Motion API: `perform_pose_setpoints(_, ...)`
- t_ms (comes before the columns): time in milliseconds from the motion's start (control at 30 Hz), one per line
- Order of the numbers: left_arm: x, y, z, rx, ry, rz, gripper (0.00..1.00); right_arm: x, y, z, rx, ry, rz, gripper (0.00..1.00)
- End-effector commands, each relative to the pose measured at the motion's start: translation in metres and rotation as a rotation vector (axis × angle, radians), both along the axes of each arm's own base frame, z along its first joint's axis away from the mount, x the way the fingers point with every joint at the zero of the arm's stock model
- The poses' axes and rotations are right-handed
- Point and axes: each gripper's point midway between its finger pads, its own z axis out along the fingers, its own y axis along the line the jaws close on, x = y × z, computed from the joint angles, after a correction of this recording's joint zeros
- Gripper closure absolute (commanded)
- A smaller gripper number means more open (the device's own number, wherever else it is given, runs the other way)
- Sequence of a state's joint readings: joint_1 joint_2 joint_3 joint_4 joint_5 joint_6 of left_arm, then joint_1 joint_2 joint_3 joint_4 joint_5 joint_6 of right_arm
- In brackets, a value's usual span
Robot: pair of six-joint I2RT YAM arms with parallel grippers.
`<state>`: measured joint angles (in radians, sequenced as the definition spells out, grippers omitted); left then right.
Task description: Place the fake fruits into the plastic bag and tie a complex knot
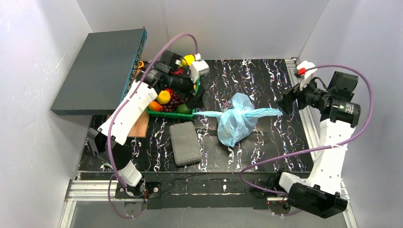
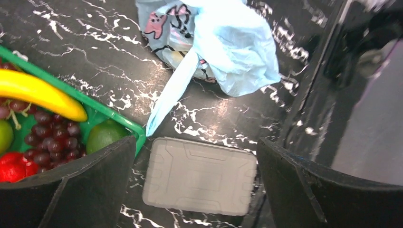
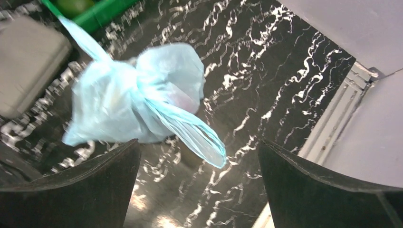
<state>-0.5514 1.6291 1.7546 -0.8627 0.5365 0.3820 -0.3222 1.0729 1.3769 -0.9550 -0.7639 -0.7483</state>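
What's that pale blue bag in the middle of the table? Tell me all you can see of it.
The bag is thin, crinkly light-blue plastic printed with pink cartoon faces. It lies bulging on the black marbled table, its neck tied in a knot. Two flat straps stick out sideways: one reaches the green tray at its corner, perhaps touching it, the other points right. Nothing grips it.

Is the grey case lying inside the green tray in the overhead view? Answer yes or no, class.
No, the grey case lies flat on the table, in front of the green tray and outside it.
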Motion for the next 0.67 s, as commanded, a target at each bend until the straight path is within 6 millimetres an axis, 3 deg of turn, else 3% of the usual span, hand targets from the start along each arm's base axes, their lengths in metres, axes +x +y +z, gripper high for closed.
perform_pose_setpoints(0, -0.014, 0.033, 0.035, -0.141, 0.315, 0.224, 0.02, -0.009, 0.015, 0.029, 0.254, 0.17, -0.13, 0.02)
perform_pose_setpoints(100, -0.002, 0.066, 0.037, -0.121, 0.252, 0.383, 0.02, -0.01, 0.012, 0.022, 0.311, 0.28, -0.221, 0.02)
perform_pose_setpoints(300, 0.0, 0.116, 0.008, 0.06, 0.191, 0.619, 0.02, -0.02, 0.009, -0.024, 0.347, 0.4, -0.317, 0.02)
perform_pose_setpoints(433, -0.009, 0.13, -0.004, 0.11, 0.171, 0.655, 0.02, -0.026, 0.011, -0.044, 0.367, 0.432, -0.336, 0.01)
perform_pose_setpoints(633, -0.014, 0.138, -0.003, 0.134, 0.16, 0.679, 0.02, -0.026, 0.014, -0.041, 0.384, 0.424, -0.327, 0.02)
